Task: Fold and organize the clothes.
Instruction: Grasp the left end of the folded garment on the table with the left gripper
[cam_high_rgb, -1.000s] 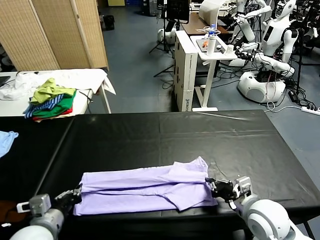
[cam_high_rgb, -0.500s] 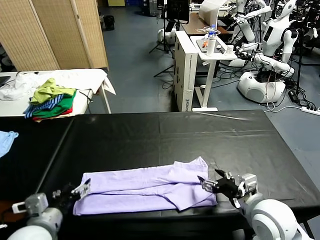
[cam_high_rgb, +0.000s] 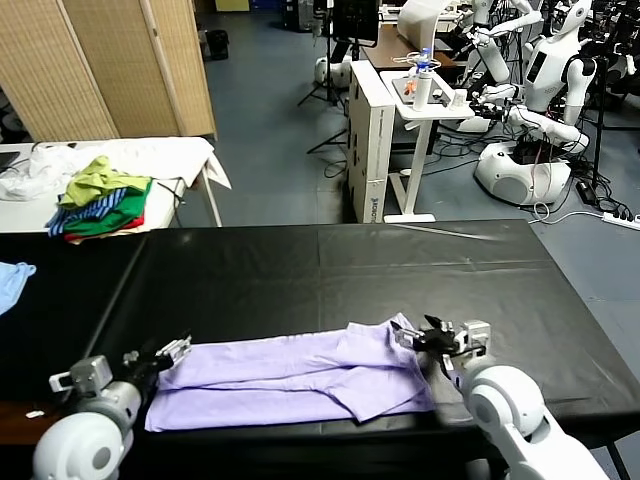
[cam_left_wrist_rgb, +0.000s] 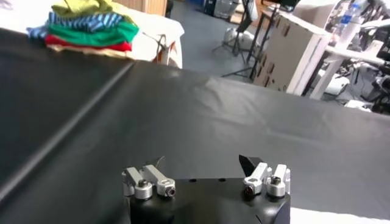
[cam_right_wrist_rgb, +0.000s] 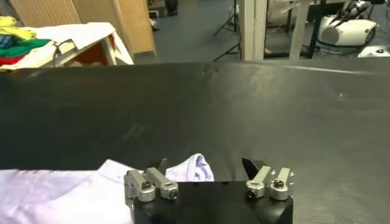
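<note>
The pale lavender short-sleeved T-shirt of thin soft fabric (cam_high_rgb: 290, 378) lies on the black-covered table (cam_high_rgb: 330, 270), along the edge nearest the robot, as a long narrow band. Judging by the overlapping layers and the loose triangular flap near its right end, it has been folded lengthwise at least once, so the first stage looks done. What seems left is bringing the two ends together into a compact packet and tidying that flap (the edges are not yet square).

The left gripper (cam_high_rgb: 172, 351) sits at the shirt's left end with its jaws spread wide and nothing between them; its wrist view shows only bare black cover ahead of the fingers (cam_left_wrist_rgb: 251, 164). The right gripper (cam_high_rgb: 428, 338) is at the shirt's right end, by the upper corner, with jaws apart and empty. Its wrist view shows a lavender corner (cam_right_wrist_rgb: 194, 167) lying just beside one finger, on the table and not pinched.

Off the work area, a heap of green, striped and red garments (cam_high_rgb: 103, 207) rests on a white side table (cam_high_rgb: 185, 160), and a light blue cloth (cam_high_rgb: 12, 282) lies at the far left.
</note>
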